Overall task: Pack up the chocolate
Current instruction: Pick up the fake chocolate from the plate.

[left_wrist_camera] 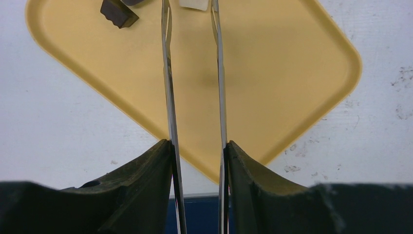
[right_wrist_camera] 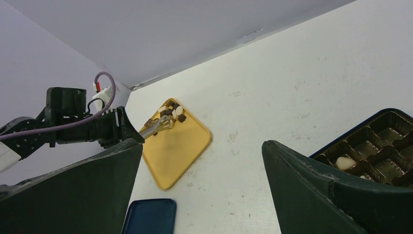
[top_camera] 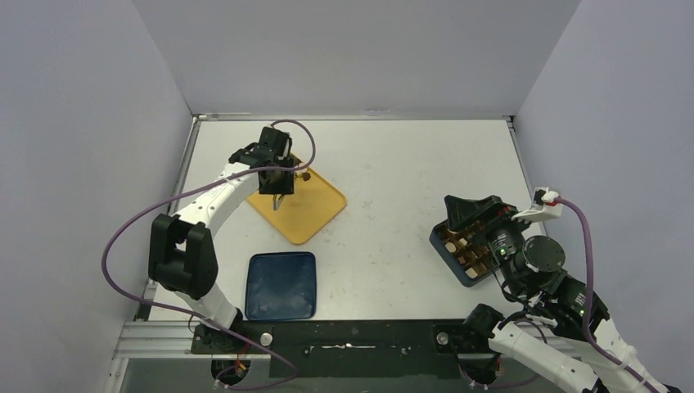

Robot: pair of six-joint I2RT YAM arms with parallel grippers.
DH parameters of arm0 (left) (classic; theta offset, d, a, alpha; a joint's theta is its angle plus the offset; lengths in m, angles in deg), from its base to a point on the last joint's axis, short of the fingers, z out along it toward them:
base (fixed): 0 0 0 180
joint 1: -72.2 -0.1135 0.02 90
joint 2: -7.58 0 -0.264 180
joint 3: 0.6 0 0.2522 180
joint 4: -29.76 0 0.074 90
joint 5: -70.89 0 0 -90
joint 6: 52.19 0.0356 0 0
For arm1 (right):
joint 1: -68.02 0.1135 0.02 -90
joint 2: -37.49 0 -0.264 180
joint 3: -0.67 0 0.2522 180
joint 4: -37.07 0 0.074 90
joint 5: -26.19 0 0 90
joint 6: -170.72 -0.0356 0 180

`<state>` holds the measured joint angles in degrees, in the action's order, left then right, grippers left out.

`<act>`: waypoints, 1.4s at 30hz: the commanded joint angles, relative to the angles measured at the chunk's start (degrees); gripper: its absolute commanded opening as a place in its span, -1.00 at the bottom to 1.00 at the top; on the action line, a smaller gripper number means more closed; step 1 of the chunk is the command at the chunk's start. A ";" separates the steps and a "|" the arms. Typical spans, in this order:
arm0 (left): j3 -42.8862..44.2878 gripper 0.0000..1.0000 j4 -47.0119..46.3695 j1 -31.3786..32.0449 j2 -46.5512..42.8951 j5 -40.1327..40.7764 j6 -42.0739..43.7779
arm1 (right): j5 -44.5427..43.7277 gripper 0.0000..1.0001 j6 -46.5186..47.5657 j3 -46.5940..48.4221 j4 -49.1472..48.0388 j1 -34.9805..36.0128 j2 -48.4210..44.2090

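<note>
Several chocolate pieces [right_wrist_camera: 171, 113], dark, light brown and cream, lie at the far corner of a yellow tray [top_camera: 315, 214]. My left gripper [top_camera: 277, 184] is shut on long metal tongs [left_wrist_camera: 168, 73] and holds them over the tray. The tong arms stand apart with nothing between them. A dark piece [left_wrist_camera: 118, 12] and a white piece [left_wrist_camera: 194, 4] lie just past the tong tips. My right gripper [right_wrist_camera: 202, 143] is open and empty above the table, beside the chocolate box [top_camera: 466, 255]. The box [right_wrist_camera: 384, 146] has brown compartments, and one holds a white piece [right_wrist_camera: 345, 162].
A dark blue lid [top_camera: 281, 285] lies flat near the front edge, just in front of the tray. It also shows in the right wrist view [right_wrist_camera: 150, 216]. White walls close in the table on three sides.
</note>
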<state>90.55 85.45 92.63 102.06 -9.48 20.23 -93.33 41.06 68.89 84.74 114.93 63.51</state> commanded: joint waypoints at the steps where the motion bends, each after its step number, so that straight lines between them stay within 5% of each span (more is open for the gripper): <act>1: 1.64 -0.18 -1.38 -1.18 2.00 -2.56 1.32 | 0.13 1.00 0.59 -0.36 -1.67 -0.15 -1.16; 14: 3.20 -0.25 -1.66 -2.85 5.20 -6.50 1.09 | 0.42 1.00 0.92 -1.50 -2.25 -0.10 -1.83; 23: 2.66 -0.47 -0.35 -2.76 -0.26 -5.61 -0.70 | -0.10 1.00 1.25 -1.29 -1.54 -0.16 -2.76; 30: 0.38 -0.49 -3.18 -1.18 -5.83 -12.16 -1.60 | -0.28 1.00 1.42 -0.44 -1.04 -0.11 -2.38; 42: 0.40 -0.50 -12.82 13.50 -9.81 -16.83 -8.10 | -0.42 1.00 1.12 1.02 0.16 -0.14 -1.56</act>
<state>90.57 80.34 100.91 94.36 -23.84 15.36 -93.35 41.50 67.49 84.94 114.93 61.00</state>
